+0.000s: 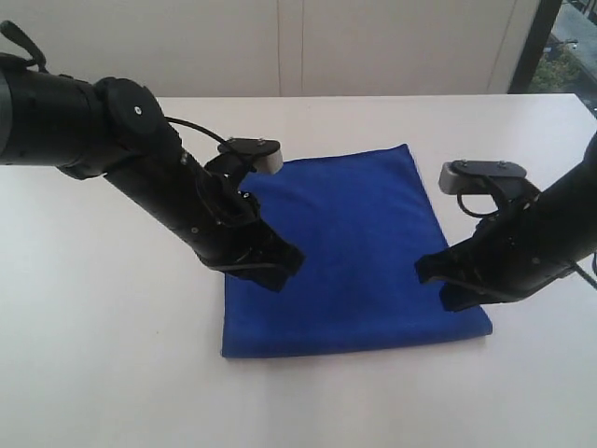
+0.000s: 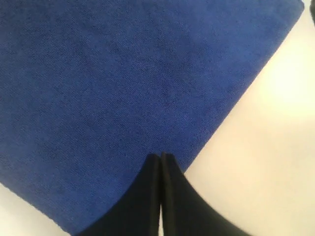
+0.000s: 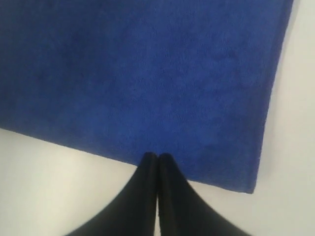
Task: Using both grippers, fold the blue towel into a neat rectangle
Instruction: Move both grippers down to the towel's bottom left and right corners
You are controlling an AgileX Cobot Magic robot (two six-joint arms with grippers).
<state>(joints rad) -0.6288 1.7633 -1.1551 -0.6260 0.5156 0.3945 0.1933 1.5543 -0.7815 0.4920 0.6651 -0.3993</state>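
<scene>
Blue soft cloth fills the middle of the scene: the blue towel [image 1: 354, 252] lies flat on the white table [image 1: 112, 355], as a nearly square shape with straight sides and four clear corners. Its surface is smooth, and we see no big wrinkle. Whether the towel is folded, and how many layers there are, we cannot tell.

At the left side of the towel hangs the left gripper [image 1: 287, 266], clenched with its jaws pressed together and nothing between them. The right gripper [image 1: 434, 280] is at the right side, near the front corner, also clenched and empty. In both wrist views the tip stands just at the border of the cloth; whether it touches the cloth, we cannot tell.

So how much of the folding is done, we cannot tell either. For the next fold both grippers must first open and take an edge
</scene>
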